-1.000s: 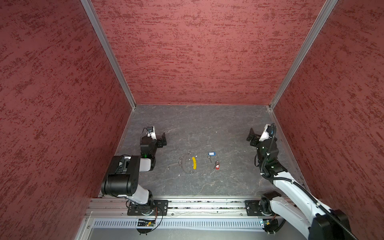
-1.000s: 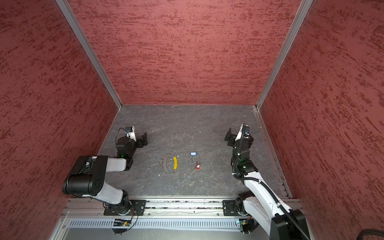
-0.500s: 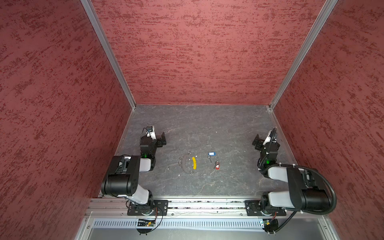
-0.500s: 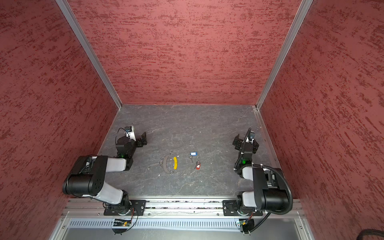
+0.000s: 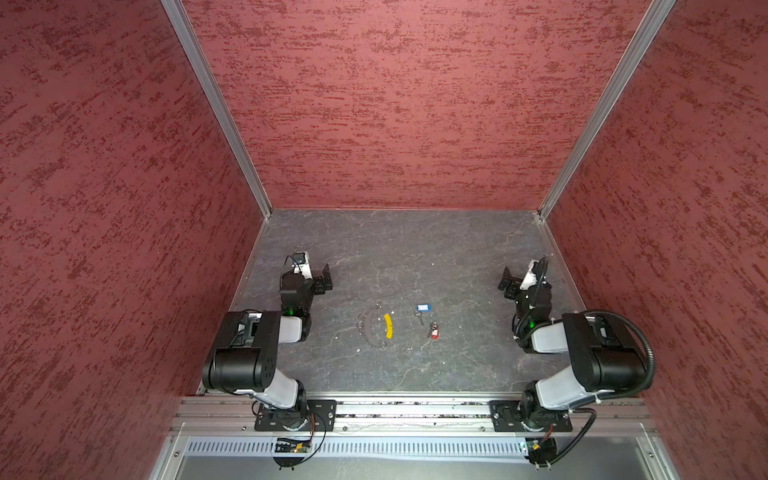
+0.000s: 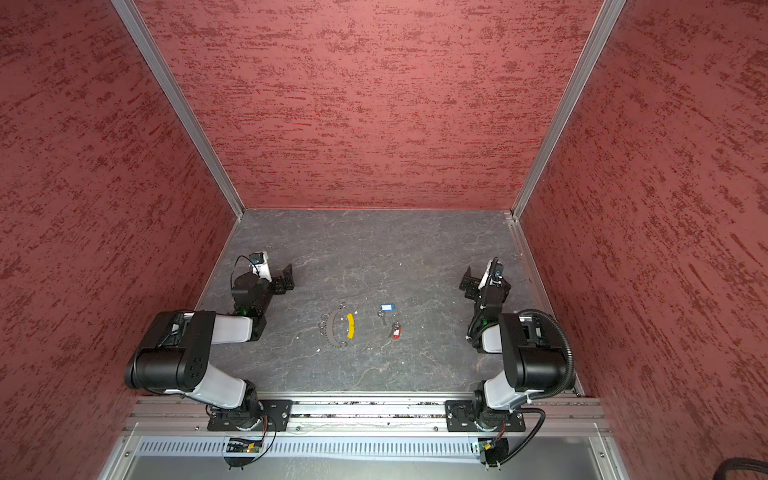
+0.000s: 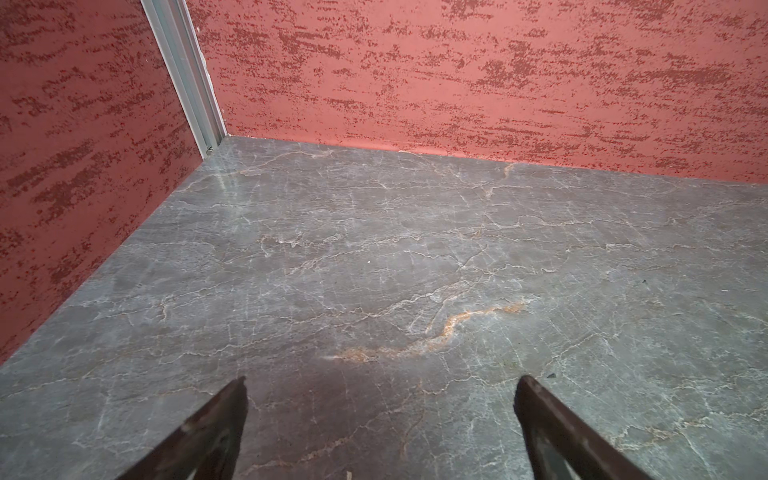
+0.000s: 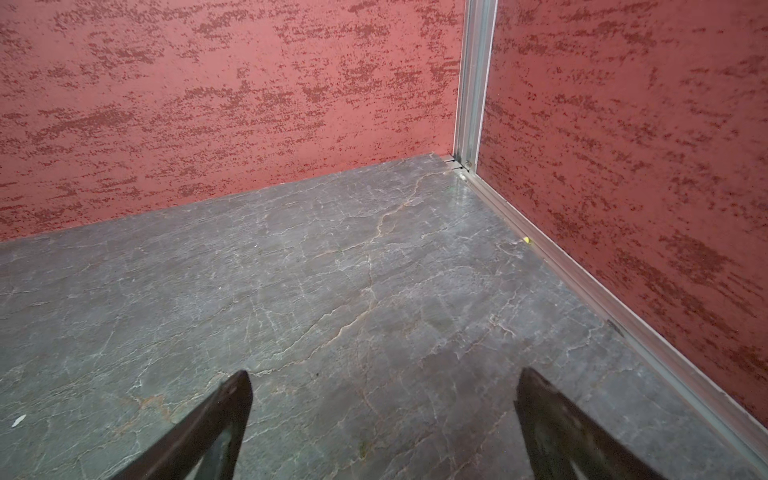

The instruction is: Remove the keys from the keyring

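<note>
Near the middle of the tabletop (image 5: pixel 457 257): keyring (image 5: pixel 368 331), lying flat as a dark curved loop, yellow section (image 5: pixel 388 325) on the side toward the right arm. Just beside it on that same side, with bare tabletop between: blue-tagged key (image 5: pixel 423 308), farther from the arm bases, and red-tagged key (image 5: pixel 434 332), nearer them. Neither seen touching the keyring. Any thin link between them too small to tell.

Left pincer (image 5: pixel 326 277): spread wide, holding nothing, low over the tabletop near the left wall (image 5: pixel 124 249), well apart from keyring and keys. In the left wrist view, left pincer (image 7: pixel 380 386) framing only bare tabletop between its two fingertips.

Right pincer (image 5: pixel 508 279): likewise spread wide and empty, near the right wall (image 5: pixel 665 249), well apart from the keys. In the right wrist view, right pincer (image 8: pixel 382 378) over bare tabletop, corner of the red walls beyond.
</note>
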